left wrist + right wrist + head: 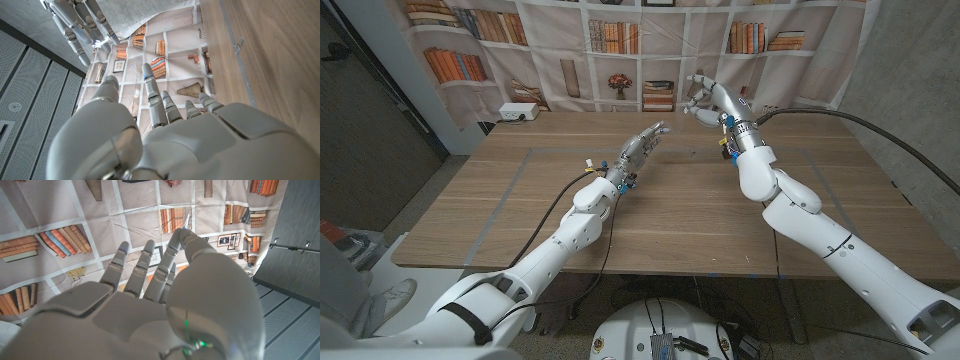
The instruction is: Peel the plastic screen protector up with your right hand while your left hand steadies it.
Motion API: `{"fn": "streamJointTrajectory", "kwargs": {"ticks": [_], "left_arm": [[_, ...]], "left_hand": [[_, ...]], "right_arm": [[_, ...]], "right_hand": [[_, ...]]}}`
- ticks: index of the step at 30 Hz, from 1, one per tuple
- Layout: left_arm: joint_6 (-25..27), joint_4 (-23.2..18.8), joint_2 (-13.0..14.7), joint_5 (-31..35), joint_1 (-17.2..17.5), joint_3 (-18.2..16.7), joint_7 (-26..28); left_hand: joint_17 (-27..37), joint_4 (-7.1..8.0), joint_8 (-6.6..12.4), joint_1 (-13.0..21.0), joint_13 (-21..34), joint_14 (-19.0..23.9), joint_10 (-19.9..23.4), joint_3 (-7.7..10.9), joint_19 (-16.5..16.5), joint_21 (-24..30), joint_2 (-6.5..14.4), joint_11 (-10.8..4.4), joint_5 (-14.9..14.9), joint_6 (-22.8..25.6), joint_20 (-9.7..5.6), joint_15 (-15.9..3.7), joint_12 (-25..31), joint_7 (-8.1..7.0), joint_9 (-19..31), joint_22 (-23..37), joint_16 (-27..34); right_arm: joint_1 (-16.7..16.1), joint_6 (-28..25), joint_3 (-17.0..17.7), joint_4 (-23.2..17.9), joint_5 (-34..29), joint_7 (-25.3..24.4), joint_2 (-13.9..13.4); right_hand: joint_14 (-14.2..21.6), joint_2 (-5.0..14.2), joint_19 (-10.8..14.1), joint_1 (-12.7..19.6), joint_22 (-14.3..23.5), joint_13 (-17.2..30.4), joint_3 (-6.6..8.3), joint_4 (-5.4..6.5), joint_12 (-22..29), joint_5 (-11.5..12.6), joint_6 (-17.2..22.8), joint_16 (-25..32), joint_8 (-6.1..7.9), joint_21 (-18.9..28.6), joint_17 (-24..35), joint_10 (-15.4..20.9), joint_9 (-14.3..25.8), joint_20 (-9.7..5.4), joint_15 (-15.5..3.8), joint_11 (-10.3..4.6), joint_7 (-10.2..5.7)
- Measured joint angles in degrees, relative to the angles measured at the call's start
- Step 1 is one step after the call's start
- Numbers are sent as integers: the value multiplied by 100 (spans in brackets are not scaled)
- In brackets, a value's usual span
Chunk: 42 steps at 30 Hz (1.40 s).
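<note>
My right hand (708, 97) is raised above the table's far edge, thumb and a finger pinched together. In the right wrist view a thin clear film, the plastic screen protector (187, 221), shows faintly at those fingertips (181, 234), its outline hard to make out. The left wrist view catches the right hand (75, 22) with a bright glint at its fingertips. My left hand (640, 150) hovers over the middle of the wooden table (520, 220), fingers stretched out side by side toward the right hand and holding nothing. A gap separates the two hands.
A small white box (517, 112) sits at the table's far left corner. A curtain printed with bookshelves (620, 40) hangs right behind the far edge. Faint tape lines (510, 180) mark the tabletop. Cables trail from both forearms.
</note>
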Motion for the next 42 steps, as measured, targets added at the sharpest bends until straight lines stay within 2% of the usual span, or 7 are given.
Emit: {"fn": "streamJointTrajectory", "kwargs": {"ticks": [30,32,33,39,42], "left_arm": [[-12,-28,-9,-29,64,-17,42],[-32,-28,0,11,59,-10,64],[-36,-28,1,23,58,-9,72],[-113,-136,83,349,58,56,350],[-157,-237,148,583,61,108,544]], "left_hand": [[-1,16,-55,-61,0,0,-32,-16,1,0,-60,29,0,-83,0,0,0,-22,53,-1,0],[0,16,-111,-61,0,0,-71,-16,1,0,-59,-8,25,-185,0,0,0,-59,56,-1,0],[-5,16,-156,-60,0,0,-103,-16,1,0,-58,23,44,-294,0,0,0,-101,72,-1,0],[-17,-20,-553,-94,0,1,-410,-51,1,0,11,34,45,-1225,0,0,0,-460,80,-1,0],[-17,-32,-692,-93,0,-56,-472,-63,1,0,11,43,45,-1538,0,5,0,-533,80,-1,-23]], "right_arm": [[62,-220,89,-193,216,-243,-59],[56,-224,91,-207,229,-259,-56],[54,-227,91,-212,231,-263,-55],[18,-293,104,-281,259,-340,9],[-1,-352,107,-326,281,-413,82]], "right_hand": [[73,-41,60,-83,0,0,14,-14,21,69,91,22,0,0,16,0,28,-21,-11,0,-31],[73,-41,101,-83,0,0,14,-13,21,85,92,22,0,0,16,0,28,20,-11,0,-31],[73,-41,102,-83,0,0,14,-13,21,106,91,22,0,0,16,0,28,21,-11,0,-31],[73,-41,101,-82,0,0,13,-13,22,108,91,22,10,0,15,0,27,20,-11,0,-31],[73,-41,101,-82,0,0,14,-13,22,108,111,22,27,0,15,0,27,20,-11,0,-52]]}}
